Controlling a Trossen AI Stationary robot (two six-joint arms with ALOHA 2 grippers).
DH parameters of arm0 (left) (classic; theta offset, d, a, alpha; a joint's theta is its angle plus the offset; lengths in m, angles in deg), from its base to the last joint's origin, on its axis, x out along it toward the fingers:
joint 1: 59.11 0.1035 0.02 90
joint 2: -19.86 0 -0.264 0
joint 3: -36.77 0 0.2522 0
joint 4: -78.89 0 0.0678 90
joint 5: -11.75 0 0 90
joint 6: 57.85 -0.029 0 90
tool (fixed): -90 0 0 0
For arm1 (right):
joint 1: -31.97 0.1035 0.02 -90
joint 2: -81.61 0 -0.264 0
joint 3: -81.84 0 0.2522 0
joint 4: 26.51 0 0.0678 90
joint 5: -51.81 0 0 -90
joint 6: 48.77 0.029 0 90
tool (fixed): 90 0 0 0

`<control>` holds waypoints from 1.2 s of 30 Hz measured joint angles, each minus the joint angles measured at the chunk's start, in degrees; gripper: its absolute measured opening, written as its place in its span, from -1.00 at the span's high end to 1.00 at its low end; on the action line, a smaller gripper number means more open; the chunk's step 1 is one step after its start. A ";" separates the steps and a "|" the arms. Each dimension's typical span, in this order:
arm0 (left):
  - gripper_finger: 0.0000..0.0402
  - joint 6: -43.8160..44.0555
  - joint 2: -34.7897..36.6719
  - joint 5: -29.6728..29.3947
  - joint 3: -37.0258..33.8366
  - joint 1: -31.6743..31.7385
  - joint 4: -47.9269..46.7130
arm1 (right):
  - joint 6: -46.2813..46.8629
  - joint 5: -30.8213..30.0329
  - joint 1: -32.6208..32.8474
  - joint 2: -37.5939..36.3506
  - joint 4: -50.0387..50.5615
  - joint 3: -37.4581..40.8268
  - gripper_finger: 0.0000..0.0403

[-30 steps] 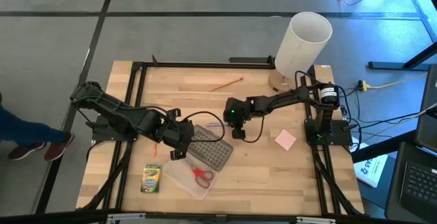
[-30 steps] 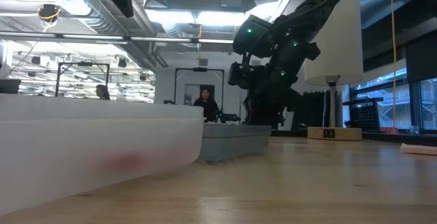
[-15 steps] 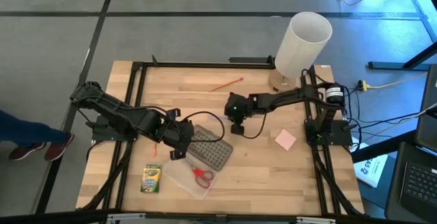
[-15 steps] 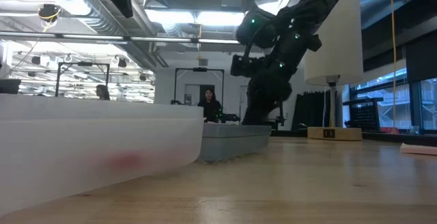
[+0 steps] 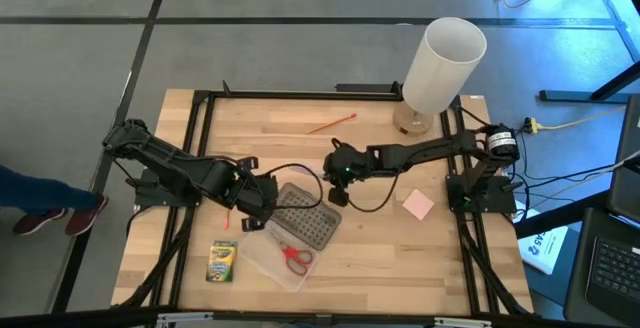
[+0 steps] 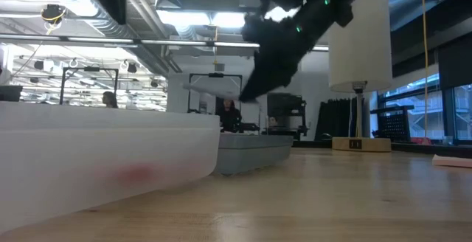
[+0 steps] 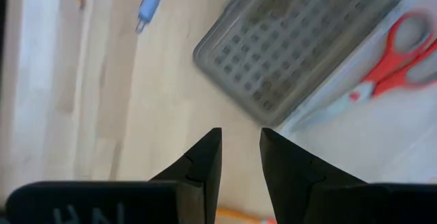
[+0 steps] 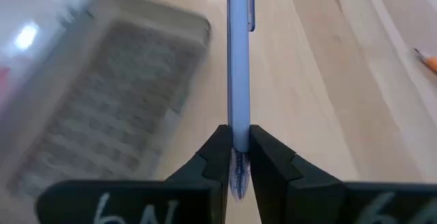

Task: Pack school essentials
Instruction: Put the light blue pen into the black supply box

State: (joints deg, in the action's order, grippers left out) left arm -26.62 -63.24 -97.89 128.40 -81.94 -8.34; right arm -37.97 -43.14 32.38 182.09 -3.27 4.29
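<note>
In the right wrist view my right gripper (image 8: 237, 145) is shut on the bluish-purple pen (image 8: 239, 53), above the table just right of the grey dotted lid (image 5: 305, 218). My left gripper (image 7: 240, 142) is open and hovers at the lid's left corner (image 5: 266, 206). The red-handled scissors (image 5: 295, 259) lie inside the clear box (image 5: 268, 260). The lid lies flat on the table at the box's far side. The crayon box (image 5: 221, 261), pink block (image 5: 418, 204) and orange pencil (image 5: 332, 123) lie flat on the table. My right gripper pinches the pen near one end (image 8: 239, 118) between its two fingers; a short stub sticks out behind them. The fingers come from the table's right and lie along the pen, which points straight ahead. In the low view the gripper (image 6: 247, 93) is well above the table.
A tall white cylinder (image 5: 443, 60) stands at the far right of the table. A small orange bit (image 5: 228, 218) lies by my left arm. Bare wood shows at the near right and the far middle. People sit in the room beyond the table.
My right gripper, shut on the pen, has risen from table height and drifted a little toward the table's left, lifting the pen off the wood. The lid, box and other items have stayed where they were.
</note>
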 joint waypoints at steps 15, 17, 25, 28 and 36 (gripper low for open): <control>0.53 3.18 9.00 -2.08 0.00 -7.14 -2.08 | 20.33 -5.53 12.30 1.93 -12.92 -5.16 0.77; 0.53 0.74 9.00 -2.10 0.00 -8.37 -2.06 | 22.37 -6.99 14.00 2.55 -14.51 -5.16 0.77; 0.53 -0.05 9.00 -2.01 0.00 -11.29 -1.93 | 32.44 -12.84 20.45 6.74 -23.34 -5.16 0.77; 0.53 0.77 9.00 -1.92 0.00 -12.06 -1.82 | 35.58 -13.20 21.91 8.88 -24.96 -5.14 0.77; 0.53 1.69 9.00 -2.16 0.00 -13.53 -0.83 | 40.24 -13.56 23.22 13.22 -26.81 -5.14 0.77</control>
State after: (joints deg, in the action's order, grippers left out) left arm -24.93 -54.24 -100.06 128.40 -95.47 -9.17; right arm 2.26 -56.70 55.60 195.31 -30.07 -0.85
